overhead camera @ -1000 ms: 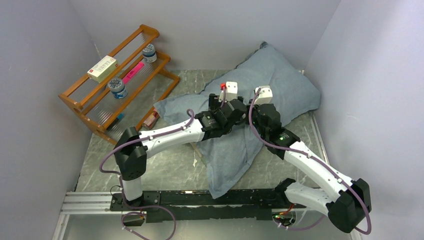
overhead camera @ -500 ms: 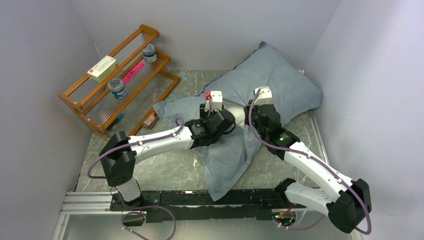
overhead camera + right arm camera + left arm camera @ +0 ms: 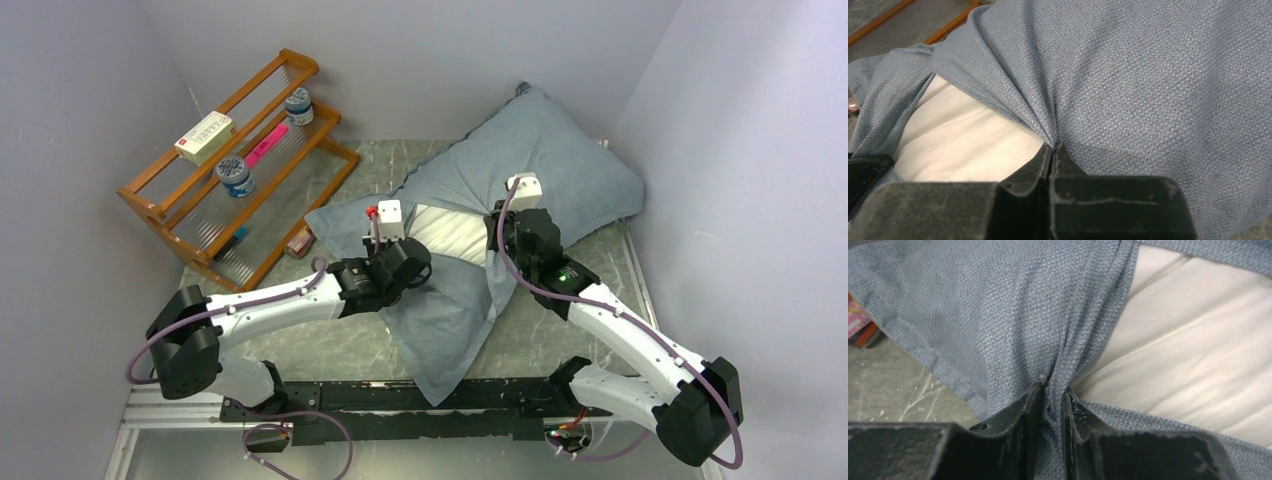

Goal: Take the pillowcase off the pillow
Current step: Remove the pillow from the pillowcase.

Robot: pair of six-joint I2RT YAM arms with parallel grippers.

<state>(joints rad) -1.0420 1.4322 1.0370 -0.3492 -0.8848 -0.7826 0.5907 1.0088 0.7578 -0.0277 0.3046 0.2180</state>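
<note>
The blue-grey pillowcase [image 3: 560, 165] lies across the back right of the table, its loose end [image 3: 440, 320] spread toward the front. Between my two grippers the cover gapes and the white pillow [image 3: 452, 233] shows. My left gripper [image 3: 1051, 390] is shut on a bunched fold of the pillowcase [image 3: 998, 305] at the left side of the gap, with the pillow [image 3: 1188, 350] to its right. At the right side of the gap my right gripper [image 3: 1052, 147] is shut on a pinch of the pillowcase [image 3: 1158, 80], the pillow [image 3: 968, 145] showing to its left.
A wooden rack [image 3: 235, 165] stands at the back left with a box [image 3: 204, 136], two jars [image 3: 237, 176] and a pink item on its shelves. A small packet [image 3: 300, 240] lies beside the cloth's left edge. Grey walls close in on three sides.
My left gripper has moved open to the left and toward the front and then closed on the cloth, its arm no longer hiding the gap that bares the white pillow. The right gripper has kept its hold in place.
</note>
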